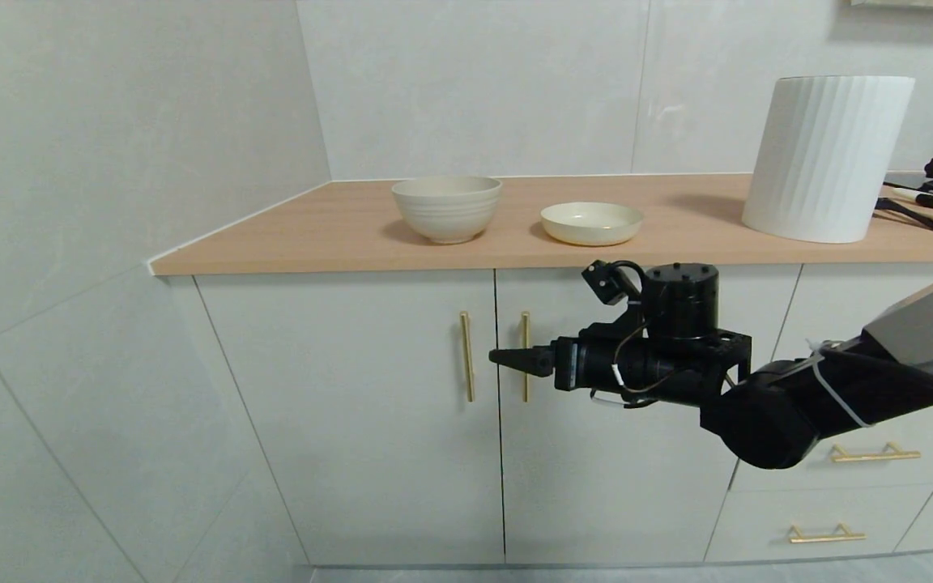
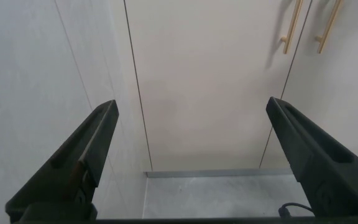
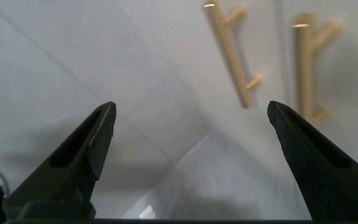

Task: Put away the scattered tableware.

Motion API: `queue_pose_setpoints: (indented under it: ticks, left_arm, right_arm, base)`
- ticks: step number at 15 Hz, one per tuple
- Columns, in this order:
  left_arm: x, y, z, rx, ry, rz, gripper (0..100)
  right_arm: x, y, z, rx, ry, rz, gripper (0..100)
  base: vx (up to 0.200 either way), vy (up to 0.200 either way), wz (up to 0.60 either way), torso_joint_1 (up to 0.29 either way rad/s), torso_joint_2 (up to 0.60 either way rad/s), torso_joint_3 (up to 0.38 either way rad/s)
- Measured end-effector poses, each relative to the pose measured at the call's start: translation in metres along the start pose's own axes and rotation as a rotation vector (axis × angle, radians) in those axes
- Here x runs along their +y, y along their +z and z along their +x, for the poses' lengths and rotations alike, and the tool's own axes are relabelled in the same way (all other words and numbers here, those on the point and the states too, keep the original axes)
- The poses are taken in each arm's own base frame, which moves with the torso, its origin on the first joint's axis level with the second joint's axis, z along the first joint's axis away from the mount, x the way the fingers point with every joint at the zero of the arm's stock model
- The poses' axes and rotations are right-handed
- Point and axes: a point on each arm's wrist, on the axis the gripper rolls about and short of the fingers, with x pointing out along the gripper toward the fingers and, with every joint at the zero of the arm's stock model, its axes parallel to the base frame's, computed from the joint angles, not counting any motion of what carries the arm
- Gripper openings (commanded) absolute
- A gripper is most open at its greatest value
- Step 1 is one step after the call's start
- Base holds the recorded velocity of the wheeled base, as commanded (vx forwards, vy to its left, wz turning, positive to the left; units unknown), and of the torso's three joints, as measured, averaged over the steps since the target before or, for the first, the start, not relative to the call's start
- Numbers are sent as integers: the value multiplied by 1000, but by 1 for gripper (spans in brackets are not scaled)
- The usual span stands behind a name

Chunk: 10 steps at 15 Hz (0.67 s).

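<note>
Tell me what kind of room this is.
Most likely a kitchen: a wooden countertop over white cabinets with gold handles, tiled walls, and a bowl and shallow dish set out on top.

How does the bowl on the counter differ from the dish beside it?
The bowl is tall and deep; the dish is low and shallow. The bowl has ribbed, greyish walls; the dish is smooth and cream. Both stand upright on the wooden counter, apart from each other.

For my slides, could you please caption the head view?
Right gripper level with the cabinet's gold handles; bowl and dish sit on the countertop.
</note>
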Motion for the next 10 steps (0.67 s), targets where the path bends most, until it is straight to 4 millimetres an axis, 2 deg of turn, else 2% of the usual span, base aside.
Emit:
queue_pose_setpoints:
  ticks: [3,6,10]
  left_arm:
    - [0,0,0,0,0,0,100]
    - [0,0,0,0,0,0,100]
    - [0,0,0,0,0,0,100]
  right_arm:
    - [-11,-1,3,-9,-34,4,100]
    - [-25,-1,17,-61,-123,1,100]
    - [-34,-10,28,-58,-133,15,100]
  base:
    - [0,0,0,0,0,0]
    - [0,0,0,0,0,0]
    - [0,0,0,0,0,0]
